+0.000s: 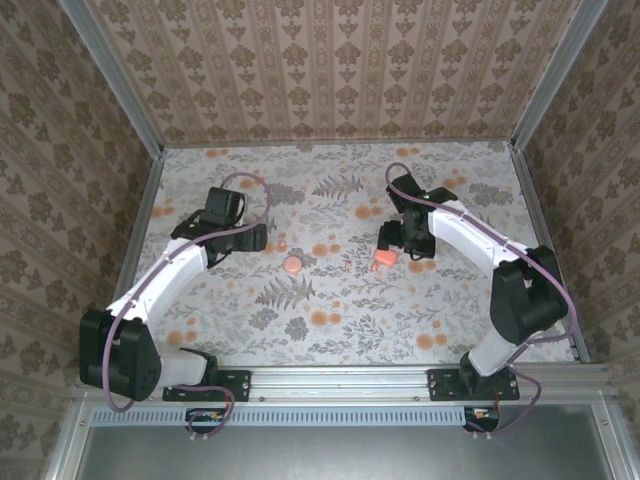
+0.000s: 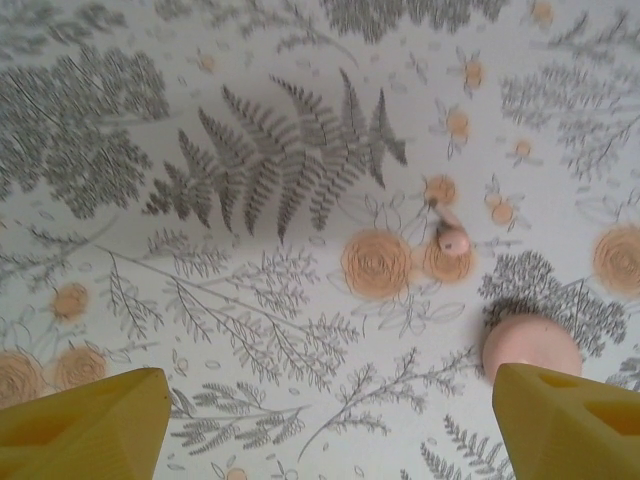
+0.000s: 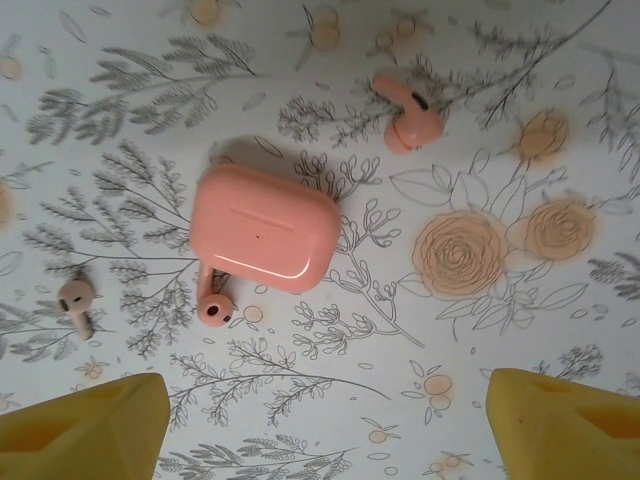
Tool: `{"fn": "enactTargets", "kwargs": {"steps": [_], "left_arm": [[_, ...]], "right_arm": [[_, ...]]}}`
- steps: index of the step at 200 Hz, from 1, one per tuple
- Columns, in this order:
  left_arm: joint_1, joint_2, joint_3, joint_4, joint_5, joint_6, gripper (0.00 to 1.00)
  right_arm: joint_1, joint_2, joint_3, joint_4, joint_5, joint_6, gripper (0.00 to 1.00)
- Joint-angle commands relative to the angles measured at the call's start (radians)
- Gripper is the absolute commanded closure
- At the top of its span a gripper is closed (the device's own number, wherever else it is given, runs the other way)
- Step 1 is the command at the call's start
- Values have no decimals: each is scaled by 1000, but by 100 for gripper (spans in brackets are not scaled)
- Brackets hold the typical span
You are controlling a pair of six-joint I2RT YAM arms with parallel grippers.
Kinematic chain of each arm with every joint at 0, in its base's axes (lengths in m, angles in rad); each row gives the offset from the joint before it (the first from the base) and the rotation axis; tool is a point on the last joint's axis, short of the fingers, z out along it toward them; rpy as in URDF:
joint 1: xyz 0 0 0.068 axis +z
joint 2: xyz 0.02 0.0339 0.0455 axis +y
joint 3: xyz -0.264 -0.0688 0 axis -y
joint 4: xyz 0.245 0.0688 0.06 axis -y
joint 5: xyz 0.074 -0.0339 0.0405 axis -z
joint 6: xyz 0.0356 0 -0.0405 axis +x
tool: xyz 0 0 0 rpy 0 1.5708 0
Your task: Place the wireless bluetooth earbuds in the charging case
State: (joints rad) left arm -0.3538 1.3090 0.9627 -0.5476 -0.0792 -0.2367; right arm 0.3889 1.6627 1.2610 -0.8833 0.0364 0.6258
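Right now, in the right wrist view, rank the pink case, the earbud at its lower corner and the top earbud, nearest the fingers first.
1. Corner earbud, lower left.
2. Pink case, centre-left.
3. Top earbud, upper right.

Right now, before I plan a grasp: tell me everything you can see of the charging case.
The case is a salmon-pink, rounded-corner block of smooth, slightly glossy plastic, shut, with a tiny dot on its broad upper face. It lies flat on the table, turned askew in the right wrist view. One earbud lies at its lower-left corner; I cannot tell if they touch. The open right gripper hovers above, clear of it.
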Motion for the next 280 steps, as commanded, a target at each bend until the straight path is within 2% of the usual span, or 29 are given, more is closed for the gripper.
{"fn": "enactTargets", "kwargs": {"steps": [1, 75, 121, 200, 220, 248, 280], "left_arm": [[-13, 36, -11, -54, -11, -15, 15], [-20, 88, -4, -14, 10, -7, 14], [-22, 100, 1, -5, 12, -3, 14], [-24, 126, 10, -7, 13, -5, 15], [-28, 133, 13, -5, 6, -3, 15], [-30, 146, 16, 9, 18, -4, 15], [-29, 168, 36, 9, 44, -7, 16]], "right_arm": [[13, 59, 44, -46, -16, 81, 16], [16, 213, 121, 0, -49, 104, 14], [17, 306, 174, 7, -70, 88, 16], [17, 385, 191, 9, -35, 71, 21], [15, 400, 191, 16, -36, 69, 25], [17, 377, 148, 62, -23, 81, 37], [17, 348, 123, 93, -24, 84, 41]]}}
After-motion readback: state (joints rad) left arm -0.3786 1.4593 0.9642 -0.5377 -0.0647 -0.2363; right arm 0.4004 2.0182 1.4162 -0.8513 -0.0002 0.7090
